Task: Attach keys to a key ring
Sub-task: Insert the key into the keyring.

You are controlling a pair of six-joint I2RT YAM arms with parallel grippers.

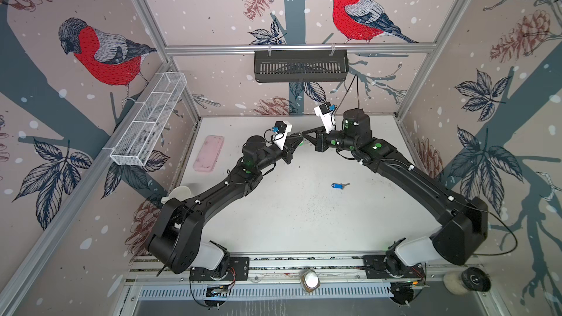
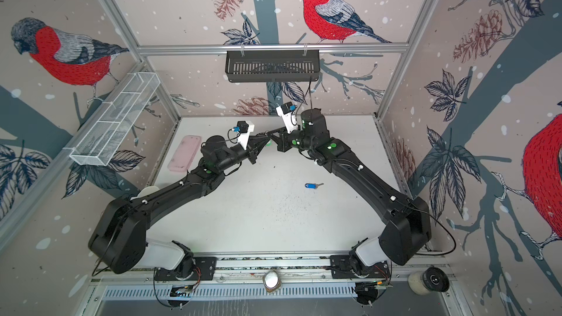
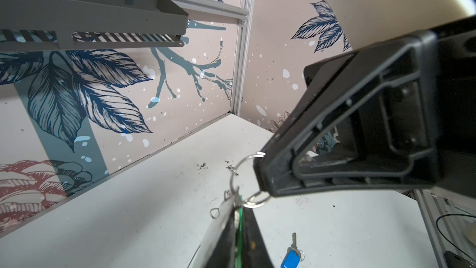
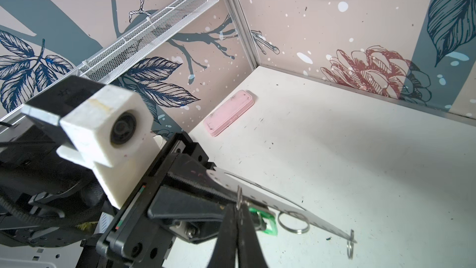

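Both grippers meet in the air over the far middle of the table. My left gripper is shut on the key ring, a thin grey plate that sticks out past its tips. A green tag lies against the plate there; its key is hidden. My right gripper is shut on a wire ring that hangs at the plate's edge. Another wire ring dangles under the plate. The blue-tagged key lies alone on the table, nearer the front and to the right.
A pink oblong case lies at the table's far left. A black slotted basket hangs on the back wall and a white mesh basket on the left wall. Both arms reach in from the front rail.
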